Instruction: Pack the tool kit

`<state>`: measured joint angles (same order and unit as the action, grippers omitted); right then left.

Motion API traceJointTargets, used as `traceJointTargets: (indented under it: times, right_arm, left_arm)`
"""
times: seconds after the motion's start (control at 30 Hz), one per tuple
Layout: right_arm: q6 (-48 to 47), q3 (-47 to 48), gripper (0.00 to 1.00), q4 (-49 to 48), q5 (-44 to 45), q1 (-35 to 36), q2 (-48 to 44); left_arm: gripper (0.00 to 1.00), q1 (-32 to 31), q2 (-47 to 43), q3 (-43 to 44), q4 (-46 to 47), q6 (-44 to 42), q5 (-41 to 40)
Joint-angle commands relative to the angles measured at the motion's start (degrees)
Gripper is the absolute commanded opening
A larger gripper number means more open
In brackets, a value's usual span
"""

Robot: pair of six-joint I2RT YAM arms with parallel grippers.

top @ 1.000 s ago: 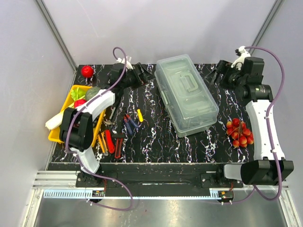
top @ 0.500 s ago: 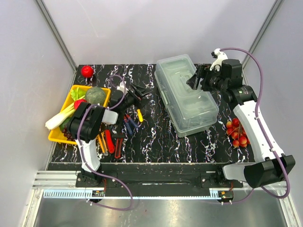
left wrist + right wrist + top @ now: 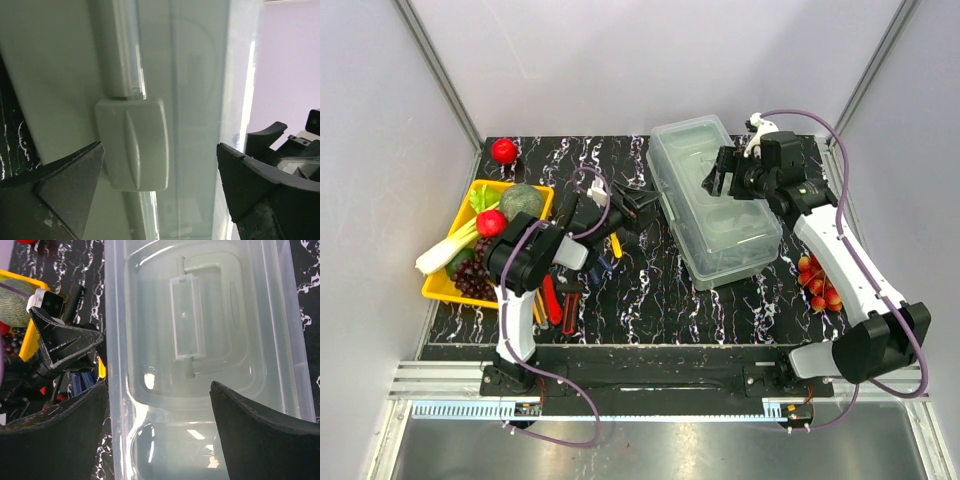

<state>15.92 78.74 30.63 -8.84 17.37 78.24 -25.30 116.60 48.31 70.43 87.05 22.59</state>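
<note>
Left wrist: left gripper stood apart, flanking latch of clear box; right gripper apart over handle. Plastic looked stiff, slick; hold latch tab.

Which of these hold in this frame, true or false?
1. The lid is on the box. True.
2. The right gripper holds a tool. False: it is open and empty over the lid.
3. The left gripper is open at the box's latch. True.
4. The tools are in the box. False: they lie on the table, left of it.
</note>
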Motion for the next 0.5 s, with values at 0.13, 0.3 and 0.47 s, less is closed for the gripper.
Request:
traceJointTargets:
  times: [0.13, 0.3, 0.47]
  right_arm:
    - [3.15, 0.8, 0.8, -0.84, 8.13, 1.0, 4.46]
    - [2.8, -0.34, 0.77, -0.14, 12.61, 1.79, 5.87]
    - [2.54, -0.08, 0.78, 1.89, 19.12, 2.41, 5.44]
  left_arm:
    - [0.99, -3.26, 2.93, 2.92, 6.03, 1.28, -5.63]
    - [0.99, -4.23, 5.57, 4.86, 10.33, 3.83, -5.62]
    - [0.99, -4.41, 8.03, 3.63, 15.69, 6.82, -6.06]
